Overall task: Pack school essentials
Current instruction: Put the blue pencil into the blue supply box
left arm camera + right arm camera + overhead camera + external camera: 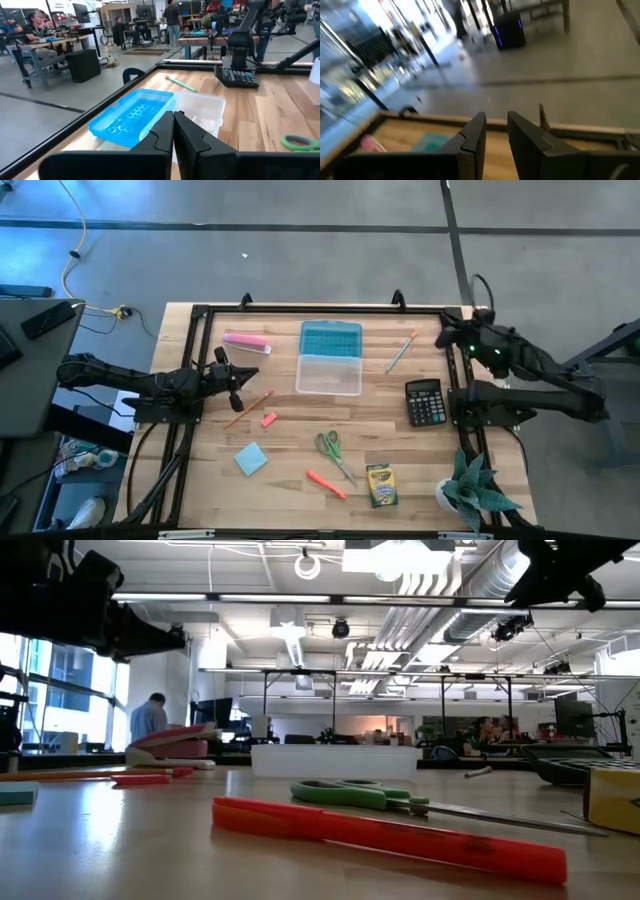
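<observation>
nothing packed yet; open blue-lidded case (330,356) sits at table's 12 o'clock. left gripper (238,380), fingers pressed together & empty, hangs at 9 o'clock well above the pencil (249,408) & short orange piece (268,419). right gripper (452,338) waits at 2 o'clock, fingers a little apart, holding nothing. scissors (331,448), marker (325,484), crayon box (380,485) lie at 6, note pad (251,459) at 7. best bet: open left fingers first, drop straight onto the pencil's middle, squeeze across its width, not lengthwise.

Open blue pencil case (330,357) mid-table, green-handled scissors (331,450), orange marker (325,483), crayon box (380,485) nearer
</observation>
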`<state>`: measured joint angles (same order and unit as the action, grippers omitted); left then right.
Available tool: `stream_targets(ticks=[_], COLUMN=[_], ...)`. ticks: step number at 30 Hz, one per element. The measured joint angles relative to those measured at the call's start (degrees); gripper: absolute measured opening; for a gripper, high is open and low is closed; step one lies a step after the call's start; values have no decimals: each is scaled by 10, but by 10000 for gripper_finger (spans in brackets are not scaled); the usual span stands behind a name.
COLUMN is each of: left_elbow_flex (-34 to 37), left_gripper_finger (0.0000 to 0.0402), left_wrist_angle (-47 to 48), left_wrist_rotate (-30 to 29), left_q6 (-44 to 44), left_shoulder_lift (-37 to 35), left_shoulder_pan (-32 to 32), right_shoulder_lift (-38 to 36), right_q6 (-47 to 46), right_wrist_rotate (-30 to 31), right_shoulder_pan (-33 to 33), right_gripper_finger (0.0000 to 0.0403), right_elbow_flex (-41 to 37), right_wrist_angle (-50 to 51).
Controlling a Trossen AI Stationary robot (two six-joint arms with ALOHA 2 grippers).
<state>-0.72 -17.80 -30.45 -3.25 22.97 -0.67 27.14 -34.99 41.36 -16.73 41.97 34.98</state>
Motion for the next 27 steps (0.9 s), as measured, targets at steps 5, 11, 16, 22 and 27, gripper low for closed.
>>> stream_targets(ticks=[5, 11, 16, 22, 27], left_elbow_flex=[0, 0, 0, 0, 0], left_gripper_finger=[0, 0, 0, 0, 0], left_wrist_angle=[0, 0, 0, 0, 0], left_wrist_rotate=[1, 2, -1, -3, -3], left_q6=[-13, -45, -55, -55, -56], left_shoulder_lift=[4, 4, 4, 4, 4], left_shoulder_pan=[0, 0, 0, 0, 0], right_shoulder_lift=[109, 215, 274, 312, 347], right_q6=[-38, -71, -66, -46, -55], right_wrist_rotate=[-102, -209, -305, -401, -441], right_shoulder_pan=[-98, -224, -315, -401, -430], right_gripper_finger=[72, 73, 73, 73, 73], right_elbow_flex=[76, 158, 185, 154, 110], right_wrist_angle=[82, 172, 234, 250, 208])
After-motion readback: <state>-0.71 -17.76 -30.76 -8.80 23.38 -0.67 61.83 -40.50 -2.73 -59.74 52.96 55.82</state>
